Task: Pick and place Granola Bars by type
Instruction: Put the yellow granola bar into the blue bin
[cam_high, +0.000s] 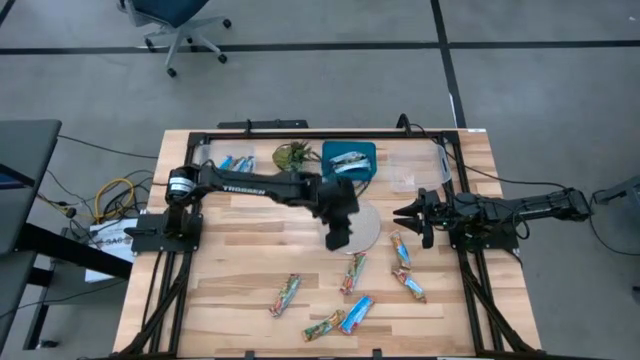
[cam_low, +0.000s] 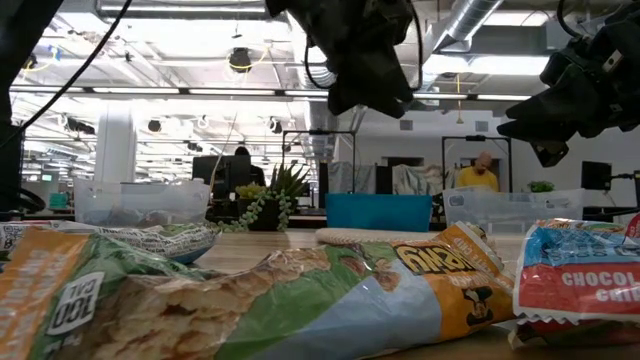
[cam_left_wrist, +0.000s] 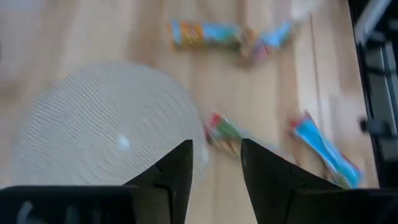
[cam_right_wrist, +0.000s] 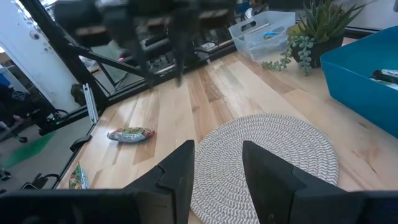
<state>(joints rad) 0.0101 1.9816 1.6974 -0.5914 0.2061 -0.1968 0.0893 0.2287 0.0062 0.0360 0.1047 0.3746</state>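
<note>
Left end effector (cam_high: 338, 240) over mat (cam_high: 366, 228); bars (cam_high: 352, 272) scattered.

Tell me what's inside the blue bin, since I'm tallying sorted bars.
The blue bin at the table's far edge holds silver-wrapped granola bars, apparently two or so. An exact count isn't possible; anything beneath them or against the near wall is hidden.
</note>
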